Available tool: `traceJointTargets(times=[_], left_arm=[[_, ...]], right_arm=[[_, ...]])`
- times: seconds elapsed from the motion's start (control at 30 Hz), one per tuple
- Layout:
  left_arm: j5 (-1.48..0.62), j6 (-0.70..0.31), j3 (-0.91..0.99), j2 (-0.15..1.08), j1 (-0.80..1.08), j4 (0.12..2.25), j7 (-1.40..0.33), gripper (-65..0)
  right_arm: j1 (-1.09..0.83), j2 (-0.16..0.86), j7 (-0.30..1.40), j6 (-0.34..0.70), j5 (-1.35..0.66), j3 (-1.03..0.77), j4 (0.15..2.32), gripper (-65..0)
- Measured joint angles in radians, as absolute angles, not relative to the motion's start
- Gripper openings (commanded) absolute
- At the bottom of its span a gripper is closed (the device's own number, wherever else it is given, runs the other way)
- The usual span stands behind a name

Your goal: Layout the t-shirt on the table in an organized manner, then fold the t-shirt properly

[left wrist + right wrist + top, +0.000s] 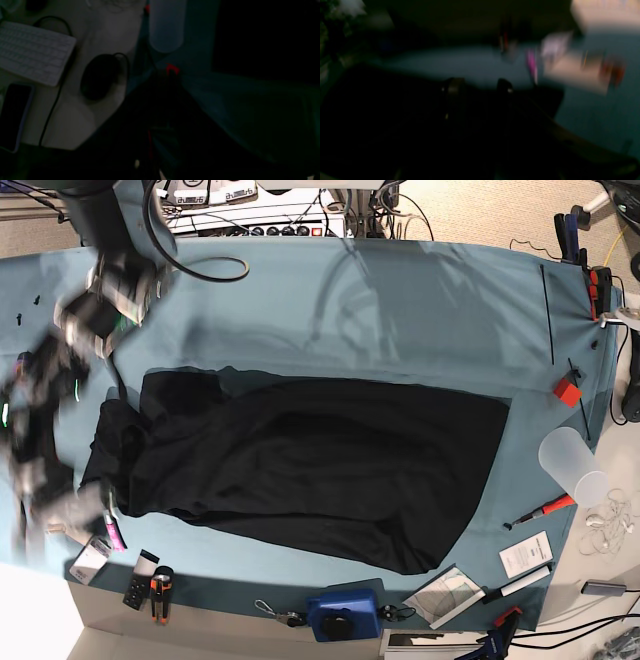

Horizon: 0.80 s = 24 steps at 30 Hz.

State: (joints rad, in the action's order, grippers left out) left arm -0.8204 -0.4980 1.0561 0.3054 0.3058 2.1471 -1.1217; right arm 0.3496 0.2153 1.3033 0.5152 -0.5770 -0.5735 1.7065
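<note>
The black t-shirt (320, 460) lies spread across the middle of the teal table (400, 310), plain side up, bunched at its left end. My right arm (45, 410) is motion-blurred at the table's left edge beside that bunched end. In the right wrist view, my right gripper (479, 86) has its fingertips apart over the dark t-shirt (382, 112). The left wrist view is very dark. My left gripper (155, 140) is only a black silhouette there, above the table (250, 105), with the t-shirt (262, 37) off to the right. The left arm is mostly outside the base view.
A translucent cup (572, 465) and a red block (567, 391) sit near the right edge; both show in the left wrist view, cup (166, 27), block (172, 68). Keyboard (32, 52), mouse (100, 76), phone (13, 115) lie beyond. A blue device (343, 615), pliers (160, 585), pink marker (112, 532) line the front.
</note>
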Motion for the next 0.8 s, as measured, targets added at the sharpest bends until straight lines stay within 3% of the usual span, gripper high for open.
traceJointTargets(times=[0.2,0.33,0.47,0.7,0.8], left_arm=[[-0.82,-0.498,1.056,0.305,0.307,2.147,-1.122,-65.0],[-0.82,-0.498,1.056,0.305,0.306,2.147,-1.122,-65.0],[-0.82,-0.498,1.056,0.305,0.305,2.147,-1.122,-65.0],[-0.82,-0.498,1.056,0.305,0.305,2.147,-1.122,-65.0],[-0.82,-0.498,1.056,0.305,0.305,2.147,-1.122,-65.0]], right_arm=[[0.176,0.215,1.37,0.611,-0.63,-0.658,1.72,-43.1],[0.042,0.21,1.362,0.611,-0.566,-0.66,1.716,-43.1],[-0.017,0.21,1.213,0.611,-0.416,-0.656,1.717,-43.1],[-0.044,0.213,1.196,0.628,-0.509,-0.658,1.717,-37.3],[-0.044,0.213,1.197,0.566,-0.522,-0.658,1.717,-37.3]])
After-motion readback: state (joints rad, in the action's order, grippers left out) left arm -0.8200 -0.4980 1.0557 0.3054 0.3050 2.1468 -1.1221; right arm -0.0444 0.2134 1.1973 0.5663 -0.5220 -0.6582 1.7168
